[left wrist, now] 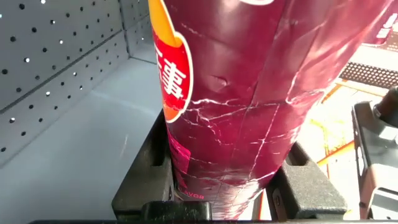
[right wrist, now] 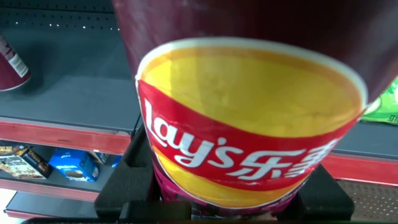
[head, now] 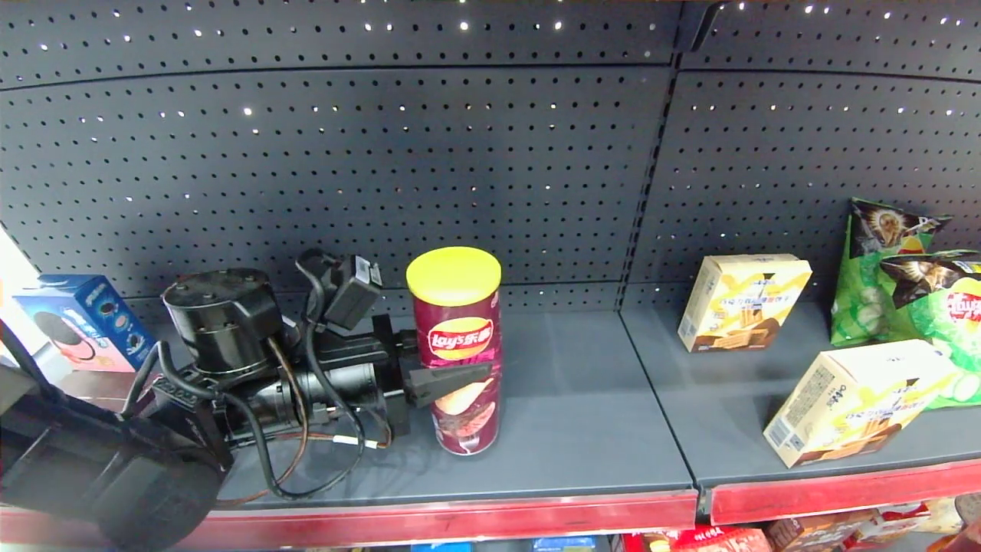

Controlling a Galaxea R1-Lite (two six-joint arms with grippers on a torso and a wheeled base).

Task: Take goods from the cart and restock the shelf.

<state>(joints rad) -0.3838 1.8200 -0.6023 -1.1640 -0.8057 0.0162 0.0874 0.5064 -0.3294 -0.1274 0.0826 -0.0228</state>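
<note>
Nearest the head camera, at lower left, the left arm lies along the grey shelf (head: 582,414), and behind it a blue biscuit box (head: 80,318) stands by the pegboard. At the arm's end, the left tool (head: 458,377) is clamped around the middle of the maroon crisp can (head: 457,337), one finger in front and the other behind. This yellow-lidded can stands upright on the shelf, near its red front edge. Right of the divider, a yellow wafer box (head: 742,303) sits at the back and another wafer box (head: 851,402) nearer the front. Green crisp bags (head: 908,295) lean at the far right. The right tool (right wrist: 217,202) grips a second crisp can (right wrist: 249,137) between its fingers, with the shelf's red edge beyond.
</note>
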